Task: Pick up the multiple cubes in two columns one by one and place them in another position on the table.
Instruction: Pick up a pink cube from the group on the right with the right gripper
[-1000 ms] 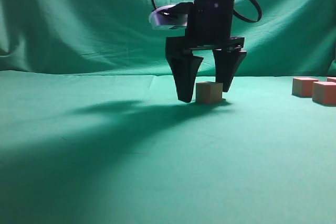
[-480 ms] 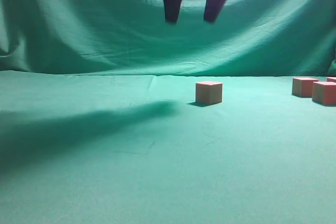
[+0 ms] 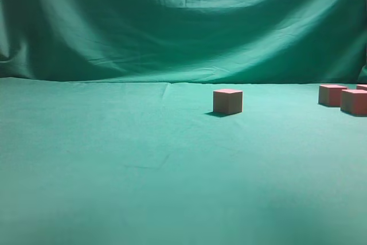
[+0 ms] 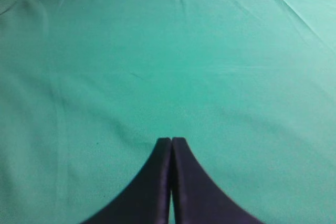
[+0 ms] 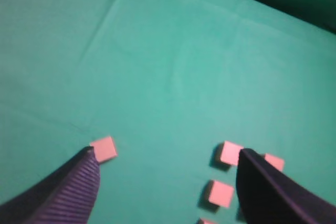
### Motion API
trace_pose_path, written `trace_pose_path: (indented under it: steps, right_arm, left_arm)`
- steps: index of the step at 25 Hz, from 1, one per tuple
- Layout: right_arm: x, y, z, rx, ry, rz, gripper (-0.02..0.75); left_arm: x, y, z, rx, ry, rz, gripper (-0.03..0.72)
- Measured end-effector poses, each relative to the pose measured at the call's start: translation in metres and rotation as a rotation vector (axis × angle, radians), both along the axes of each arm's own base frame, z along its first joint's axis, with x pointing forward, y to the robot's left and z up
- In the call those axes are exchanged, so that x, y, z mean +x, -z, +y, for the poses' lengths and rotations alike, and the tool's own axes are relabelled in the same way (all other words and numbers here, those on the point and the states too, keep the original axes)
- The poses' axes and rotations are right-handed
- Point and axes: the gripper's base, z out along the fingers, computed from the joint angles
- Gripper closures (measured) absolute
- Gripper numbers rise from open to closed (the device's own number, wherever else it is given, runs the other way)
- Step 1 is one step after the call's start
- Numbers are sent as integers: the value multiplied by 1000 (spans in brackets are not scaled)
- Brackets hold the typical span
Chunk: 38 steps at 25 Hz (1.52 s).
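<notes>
One salmon-pink cube stands alone on the green table, right of centre; in the right wrist view it lies by the left fingertip. More cubes sit at the far right edge, seen from above in the right wrist view in columns. My right gripper is open and empty, high above the table and out of the exterior view. My left gripper is shut and empty over bare cloth.
A draped green cloth backdrop hangs behind the table. Another cube at the right edge is cut off by the frame.
The right gripper let go of the lone cube, rose straight up and left the exterior view. Its shadow on the cloth is gone. The cube stays put.
</notes>
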Motion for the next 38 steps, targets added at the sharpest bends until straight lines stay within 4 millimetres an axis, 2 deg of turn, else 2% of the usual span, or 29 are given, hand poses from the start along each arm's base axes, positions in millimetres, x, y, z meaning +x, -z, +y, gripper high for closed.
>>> trace_pose_path:
  steps: [2, 9, 16, 20, 23, 30, 38]
  right_arm:
    - [-13, 7, -22, -12, 53, 36, 187]
    - [-54, 69, -88, -89, 221, 245, 187]
    - [-92, 130, -136, -111, 384, 437, 187]
    - [-103, 166, -144, -62, 429, 495, 187]
    - [-108, 186, -144, -52, 424, 488, 187]
    - [-107, 208, -144, -49, 411, 455, 187]
    - [-89, 243, -143, -81, 399, 532, 187]
  left_arm:
    - [0, 0, 0, 0, 0, 0, 688]
    - [0, 0, 0, 0, 0, 0, 688]
    - [0, 0, 0, 0, 0, 0, 688]
    - [0, 0, 0, 0, 0, 0, 688]
    - [0, 0, 0, 0, 0, 0, 688]
    - [0, 0, 0, 0, 0, 0, 688]
    - [0, 0, 0, 0, 0, 0, 688]
